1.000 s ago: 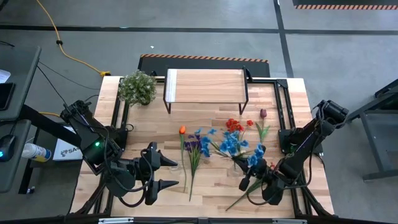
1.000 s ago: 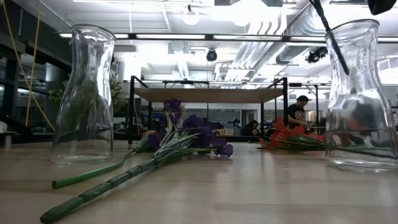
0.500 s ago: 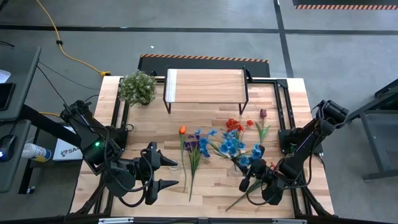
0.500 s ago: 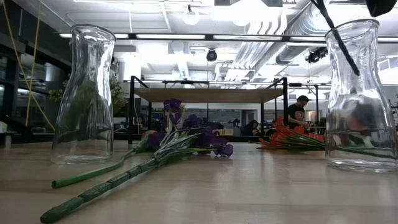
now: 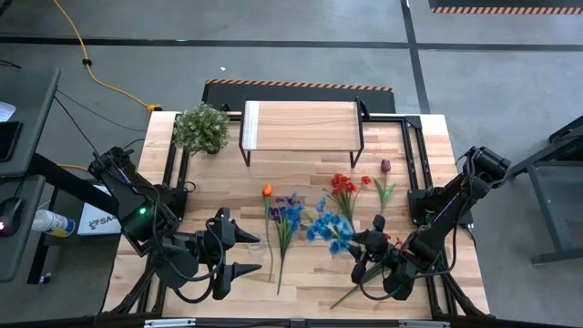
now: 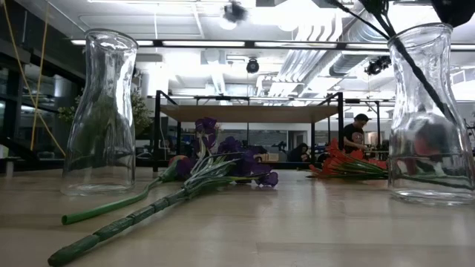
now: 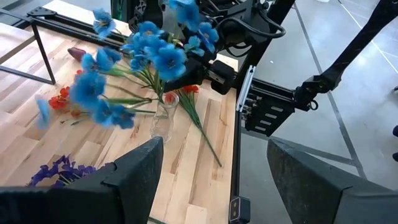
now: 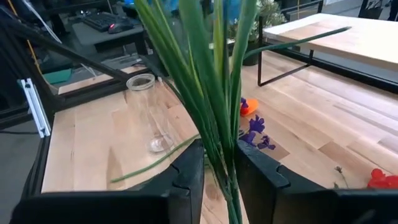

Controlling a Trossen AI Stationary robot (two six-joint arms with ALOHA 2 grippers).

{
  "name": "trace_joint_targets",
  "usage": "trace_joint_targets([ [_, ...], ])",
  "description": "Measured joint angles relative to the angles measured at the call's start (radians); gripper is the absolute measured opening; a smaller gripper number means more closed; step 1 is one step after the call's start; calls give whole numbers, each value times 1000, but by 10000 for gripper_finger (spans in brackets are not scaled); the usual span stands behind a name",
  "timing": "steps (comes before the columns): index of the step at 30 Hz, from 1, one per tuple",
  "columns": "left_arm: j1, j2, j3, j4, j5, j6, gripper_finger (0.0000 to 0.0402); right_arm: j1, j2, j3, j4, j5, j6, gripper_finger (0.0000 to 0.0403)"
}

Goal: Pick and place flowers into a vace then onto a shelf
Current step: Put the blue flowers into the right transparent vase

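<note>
The bunch of blue flowers with long green stems (image 5: 330, 228) stands in the small clear glass vase (image 7: 161, 121) by the right arm. The blooms lean toward the middle of the light wooden table (image 5: 301, 273), and the stems stick up between the dark fingers of the right gripper (image 8: 219, 177). Those fingers sit close on both sides of the stems, but I cannot tell if they squeeze or have let go.

A second ago the blue blooms were nearer the right arm; now they tip further over.

The purple flowers (image 5: 284, 219), the orange tulip (image 5: 267, 190), the red flowers (image 5: 343, 185) and the dark red tulip (image 5: 385, 167) lie flat on the table. The low shelf with the wooden plank top (image 5: 301, 126) stands at the back.

The left gripper (image 5: 241, 251) waits wide apart, holding nothing, by the other clear glass vase (image 6: 102, 111).

I can read no writing.
</note>
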Motion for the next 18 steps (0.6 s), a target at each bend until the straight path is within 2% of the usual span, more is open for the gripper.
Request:
trace_joint_targets([
  [10,0,0,0,0,0,0,319,9,0,0,0,-62,14,36],
  [18,0,0,0,-4,-2,0,319,52,0,0,5,-61,28,5],
])
